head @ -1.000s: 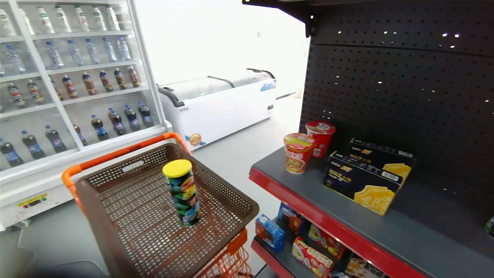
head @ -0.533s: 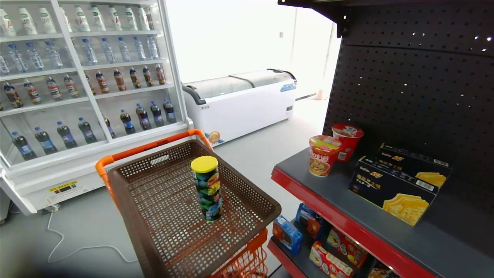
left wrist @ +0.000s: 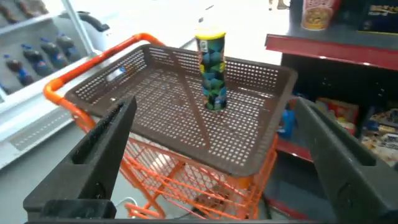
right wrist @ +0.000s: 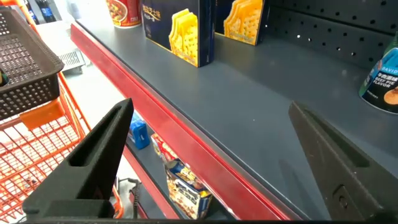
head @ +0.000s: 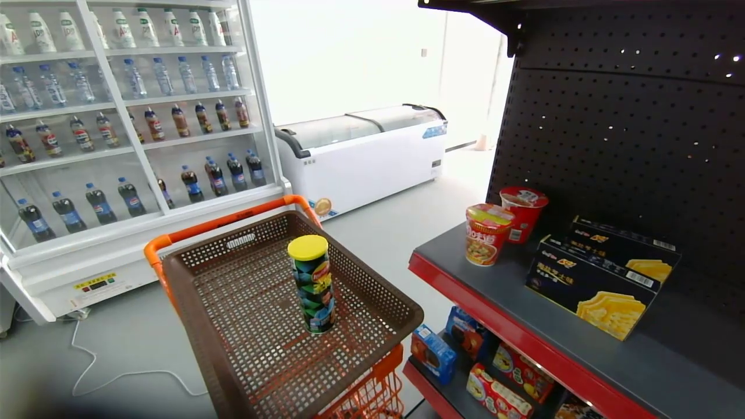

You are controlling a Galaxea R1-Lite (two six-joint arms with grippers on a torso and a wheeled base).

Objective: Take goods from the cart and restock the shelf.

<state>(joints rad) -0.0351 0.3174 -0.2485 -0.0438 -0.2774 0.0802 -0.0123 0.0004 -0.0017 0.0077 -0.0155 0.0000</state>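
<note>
A tall can with a yellow lid stands upright in the brown top basket of the orange cart. In the left wrist view the can is ahead of my left gripper, which is open, held back from the basket's near rim. My right gripper is open in front of the red-edged grey shelf, nothing between its fingers. Two noodle cups and dark snack boxes stand on the shelf.
A drinks cooler and a white chest freezer stand behind the cart. Packaged goods fill the lower shelf. Another can stands at the shelf's far end. A black pegboard backs the shelf.
The head camera swung between one second and half a second ago, shifting the whole picture to the right. Since then only my left gripper has moved.
</note>
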